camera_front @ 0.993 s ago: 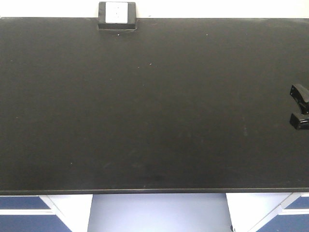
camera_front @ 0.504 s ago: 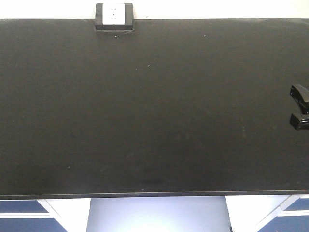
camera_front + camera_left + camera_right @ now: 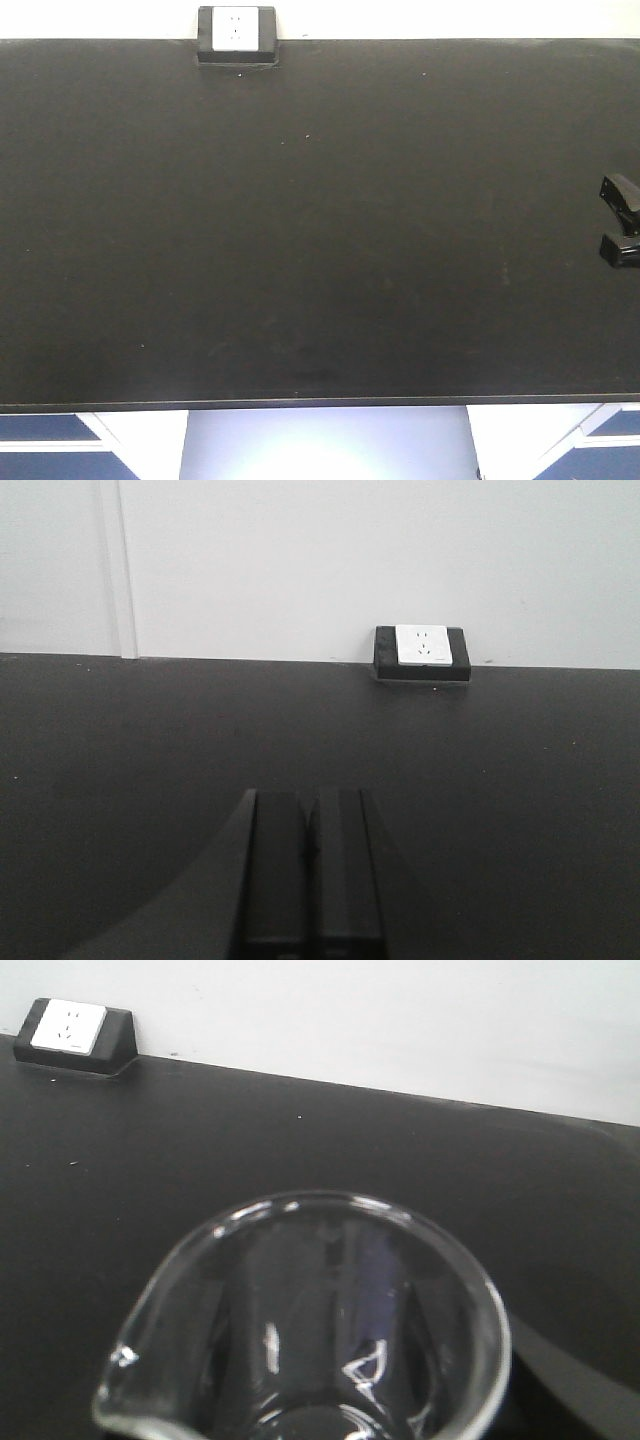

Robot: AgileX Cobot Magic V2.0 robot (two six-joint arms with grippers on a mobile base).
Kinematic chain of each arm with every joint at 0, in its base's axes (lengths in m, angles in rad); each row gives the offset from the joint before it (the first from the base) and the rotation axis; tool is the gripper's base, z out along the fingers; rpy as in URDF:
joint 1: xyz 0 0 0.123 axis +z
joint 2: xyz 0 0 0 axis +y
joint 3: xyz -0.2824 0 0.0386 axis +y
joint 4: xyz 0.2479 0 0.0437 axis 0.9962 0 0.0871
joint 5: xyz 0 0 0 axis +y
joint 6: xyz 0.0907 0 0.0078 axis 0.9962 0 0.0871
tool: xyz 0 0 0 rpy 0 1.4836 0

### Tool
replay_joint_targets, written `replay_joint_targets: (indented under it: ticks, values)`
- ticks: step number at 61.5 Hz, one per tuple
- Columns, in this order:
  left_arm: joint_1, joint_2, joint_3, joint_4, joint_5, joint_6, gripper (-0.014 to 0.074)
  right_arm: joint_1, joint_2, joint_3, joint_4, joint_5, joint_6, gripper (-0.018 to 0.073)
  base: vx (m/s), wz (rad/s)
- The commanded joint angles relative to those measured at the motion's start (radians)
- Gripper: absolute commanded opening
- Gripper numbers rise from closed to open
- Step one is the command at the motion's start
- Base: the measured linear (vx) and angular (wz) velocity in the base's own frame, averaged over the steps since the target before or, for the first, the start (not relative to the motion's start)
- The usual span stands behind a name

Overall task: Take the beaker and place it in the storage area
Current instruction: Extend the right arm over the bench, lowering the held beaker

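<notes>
1. Beaker (image 3: 300, 1320): fills the lower half of the right wrist view, mouth toward the lens, pouring lip at lower left. It looks empty. I can't pick it out in the front view (clear glass on black, right at the frame edge).
2. Right gripper (image 3: 620, 222): at the right edge of the front view, over the right side of the bench, fingers set apart. In the wrist view dark finger shapes show through the glass on both sides, so I read it as clamped on the beaker. The contact itself isn't sharp.
3. Bench (image 3: 320, 220) (the storage area): matte black. The only thing showing on it is the socket box (image 3: 236, 35) at the rear edge, well apart from the right gripper.
4. Left gripper (image 3: 310, 865): fingers pressed together with nothing between them, pointing across the bench toward the socket box. It has no part in this step.
5. Step: the grab looks done, so this is carry/place. I can't tell whether the beaker base is touching the bench or hanging above it.
6. Next: carry the beaker left, in over the middle of the bench, lower it until the base sits flat and upright, then open the fingers and back off without brushing the glass. The beaker is light and smooth, so a sideways nudge on release could tip it. A spot further in from the right edge looks safer.
</notes>
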State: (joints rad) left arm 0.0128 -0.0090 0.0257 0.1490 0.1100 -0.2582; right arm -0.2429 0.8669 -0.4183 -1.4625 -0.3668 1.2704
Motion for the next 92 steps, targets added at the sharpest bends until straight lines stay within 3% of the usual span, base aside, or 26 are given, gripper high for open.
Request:
replay_joint_targets:
  ticks: [1, 10, 19, 24, 34, 43, 56, 64, 69, 76, 83, 92]
  values:
    - [-0.006, -0.019, 0.022, -0.006, -0.084, -0.007, -0.0008, -0.002, 0.034, -0.030, 0.030, -0.076, -0.004, -0.0003, 0.00, 0.00]
    - [-0.006, -0.019, 0.022, -0.006, -0.084, -0.007, -0.0008, -0.002, 0.127, -0.045, 0.071, -0.196, -0.095, -0.0003, 0.00, 0.00]
    - [-0.006, -0.019, 0.022, -0.006, -0.084, -0.007, -0.0008, 0.002, 0.196, -0.083, 0.293, -0.268, -0.274, -0.0003, 0.00, 0.00]
    - [-0.006, -0.019, 0.022, -0.006, -0.084, -0.007, -0.0008, 0.045, 0.227, -0.104, 0.389, -0.251, -0.380, -0.0003, 0.00, 0.00]
    - [-0.006, -0.019, 0.022, -0.006, -0.084, -0.007, -0.0008, 0.233, 0.318, -0.140, 0.529, -0.168, -0.522, -0.0003, 0.00, 0.00]
    - [-0.006, -0.019, 0.022, -0.006, -0.084, -0.007, -0.0008, 0.413, 0.444, -0.188, 0.739, -0.120, -0.750, -0.0003, 0.00, 0.00]
    - [-0.006, -0.019, 0.022, -0.006, -0.084, -0.007, -0.0008, 0.608, 0.644, -0.273, 1.217, -0.202, -1.214, -0.0003, 0.00, 0.00]
    - [-0.006, -0.019, 0.022, -0.006, -0.084, -0.007, -0.0008, 0.719, 0.777, -0.319, 1.477, -0.306, -1.412, -0.0003, 0.00, 0.00]
    - [-0.006, -0.019, 0.022, -0.006, -0.084, -0.007, -0.0008, 0.768, 0.855, -0.338, 1.547, -0.383, -1.465, -0.0001, 0.00, 0.00]
    - [-0.006, -0.019, 0.022, -0.006, -0.084, -0.007, -0.0008, 0.815, 0.966, -0.368, 1.555, -0.472, -1.457, -0.0001, 0.00, 0.00]
    - [-0.006, -0.019, 0.022, -0.006, -0.084, -0.007, -0.0008, 0.816, 1.051, -0.392, 1.534, -0.517, -1.395, -0.0001, 0.00, 0.00]
    - [-0.006, -0.019, 0.022, -0.006, -0.084, -0.007, -0.0008, 0.813, 1.121, -0.410, 1.534, -0.558, -1.389, -0.0001, 0.00, 0.00]
